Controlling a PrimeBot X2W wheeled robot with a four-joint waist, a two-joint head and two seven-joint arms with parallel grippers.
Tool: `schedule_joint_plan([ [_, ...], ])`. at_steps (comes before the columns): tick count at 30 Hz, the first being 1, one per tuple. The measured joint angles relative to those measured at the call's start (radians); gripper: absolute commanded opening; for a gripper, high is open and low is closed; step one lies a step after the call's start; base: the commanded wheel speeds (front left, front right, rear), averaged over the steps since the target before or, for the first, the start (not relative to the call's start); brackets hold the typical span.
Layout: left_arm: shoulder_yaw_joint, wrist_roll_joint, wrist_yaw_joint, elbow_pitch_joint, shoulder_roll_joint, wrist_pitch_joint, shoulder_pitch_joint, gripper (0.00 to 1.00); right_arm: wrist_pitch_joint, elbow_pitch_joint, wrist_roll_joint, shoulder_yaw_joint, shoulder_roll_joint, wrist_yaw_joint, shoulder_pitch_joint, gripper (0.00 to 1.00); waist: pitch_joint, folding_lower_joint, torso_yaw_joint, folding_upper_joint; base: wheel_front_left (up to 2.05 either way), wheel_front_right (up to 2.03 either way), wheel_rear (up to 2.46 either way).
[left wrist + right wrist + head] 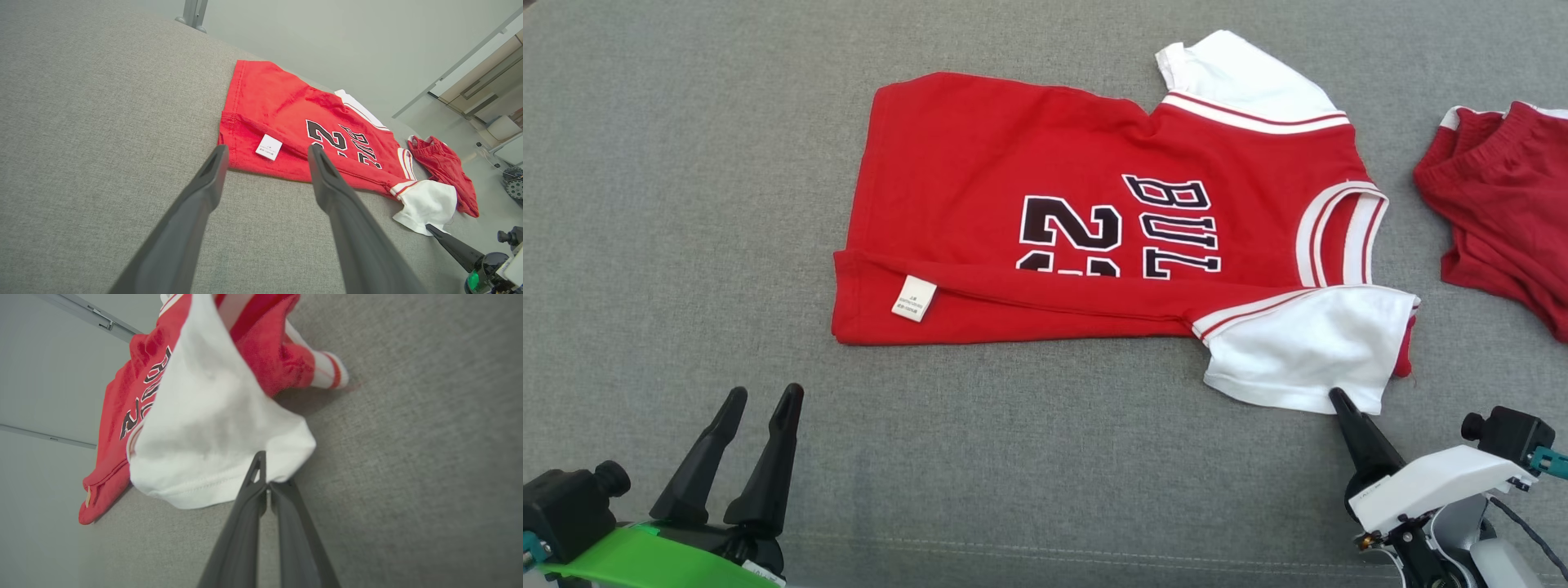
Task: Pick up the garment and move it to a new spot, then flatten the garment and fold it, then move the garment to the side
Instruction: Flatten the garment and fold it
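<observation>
The garment [1094, 163] is a red jersey with white sleeves and black-and-white lettering, lying on a grey padded surface [670, 204] with its near side folded over and a white label showing. My right gripper [1335, 396] is shut on the hem of the near white sleeve [1307, 347]. In the right wrist view that gripper [269, 473] pinches the sleeve's [212, 424] edge. My left gripper [765, 390] stands open at the lower left, short of the garment's hem and touching nothing. The left wrist view has its fingers [267, 149] spread before the garment [286, 106].
A second red garment [1503, 204], crumpled, lies at the right edge, close to the jersey's collar. The padded surface has a stitched seam [1045, 549] along its near edge. Bare grey padding lies to the left and in front.
</observation>
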Motion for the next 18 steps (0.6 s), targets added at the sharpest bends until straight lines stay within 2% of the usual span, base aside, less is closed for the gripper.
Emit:
schedule_joint_plan([
  [8, 0.02, 0.0, 0.001, -0.007, -0.005, -0.009, 0.007, 1.0, 0.002, -0.062, 0.119, -0.012, 0.058, 0.052, -0.052, 0.0, 0.006, 0.0, -0.014, 0.0, 0.0, 0.0, 0.0],
  [18, 0.014, 0.001, 0.008, -0.027, -0.005, 0.002, 0.008, 1.0, 0.028, -0.157, 0.231, -0.089, 0.056, 0.059, -0.199, 0.0, 0.03, 0.0, -0.021, 0.0, 0.0, 0.0, 0.0],
])
